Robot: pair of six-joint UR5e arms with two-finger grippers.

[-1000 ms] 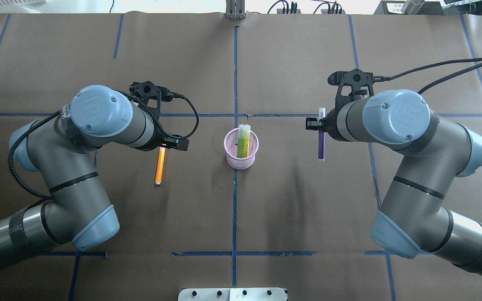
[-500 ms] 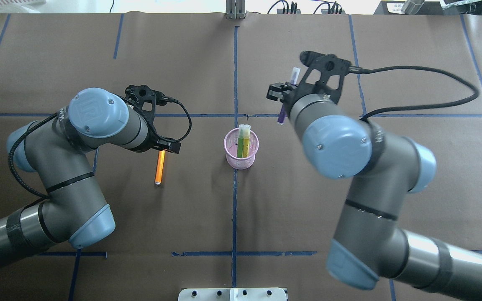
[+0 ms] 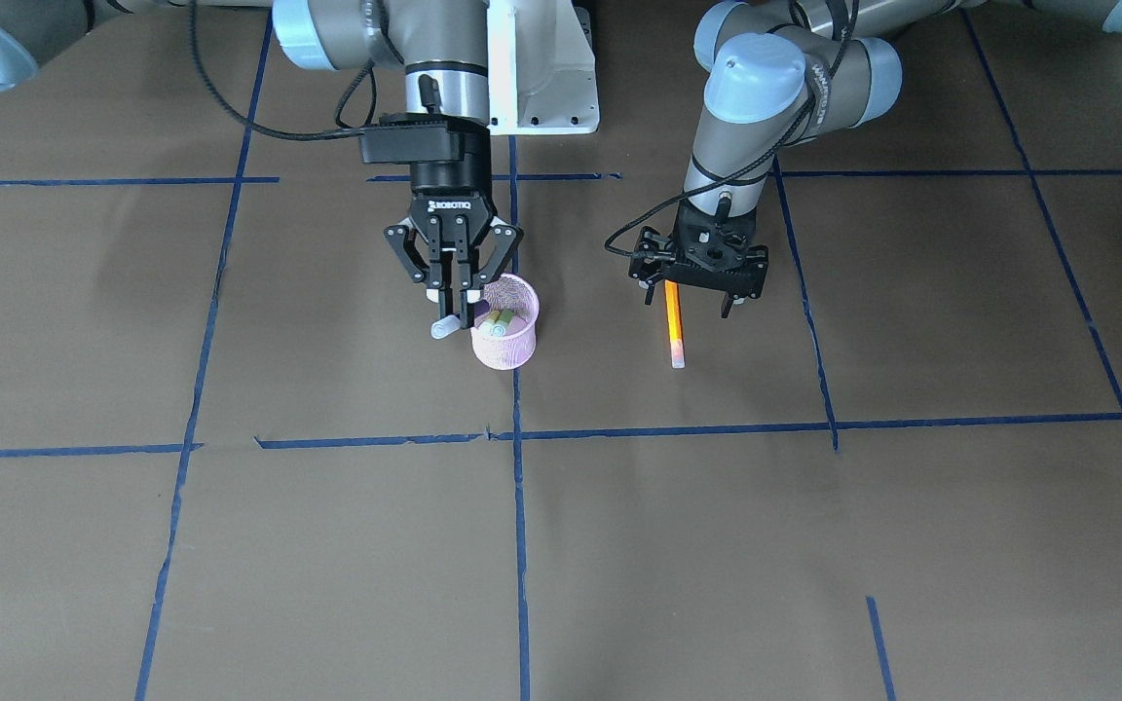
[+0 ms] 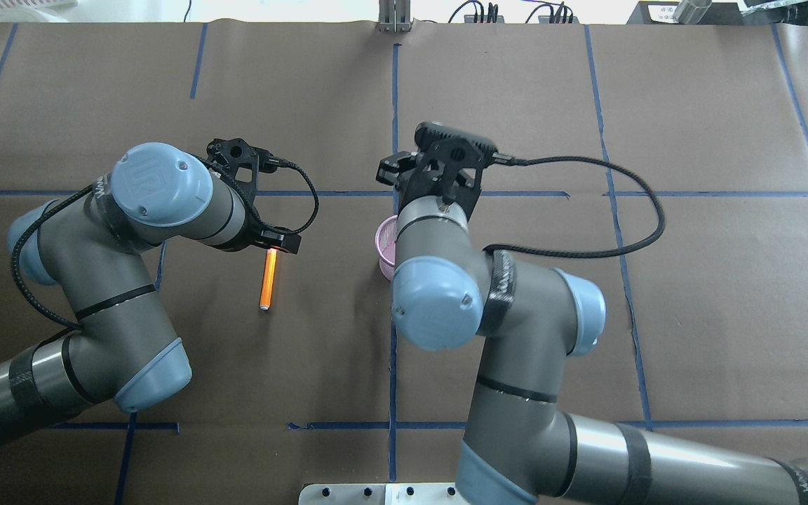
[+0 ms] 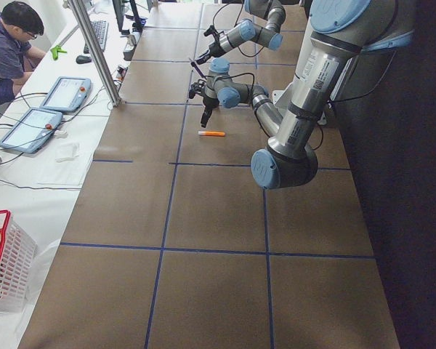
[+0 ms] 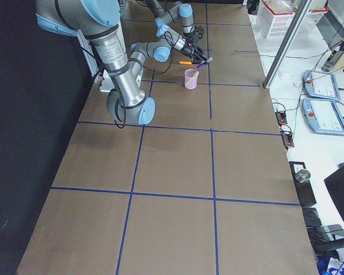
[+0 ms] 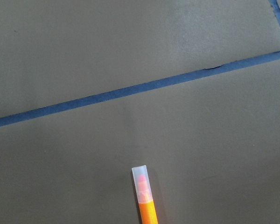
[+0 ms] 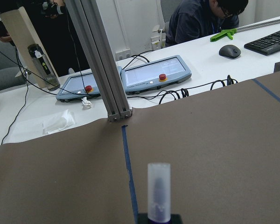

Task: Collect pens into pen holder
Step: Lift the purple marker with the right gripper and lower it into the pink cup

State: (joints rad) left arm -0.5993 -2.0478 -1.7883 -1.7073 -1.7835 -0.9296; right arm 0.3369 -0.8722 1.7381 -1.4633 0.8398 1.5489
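The right gripper has swung in from well to the right of the pen holder and now hangs just above the holder's rim on that side, its fingers pinching the purple pen – tilted, pale cap outward. Two pens stand inside the holder. The orange pen lies flat left of the holder, unmoved; the left gripper still hovers over the pen's end – its fingers spread wide.
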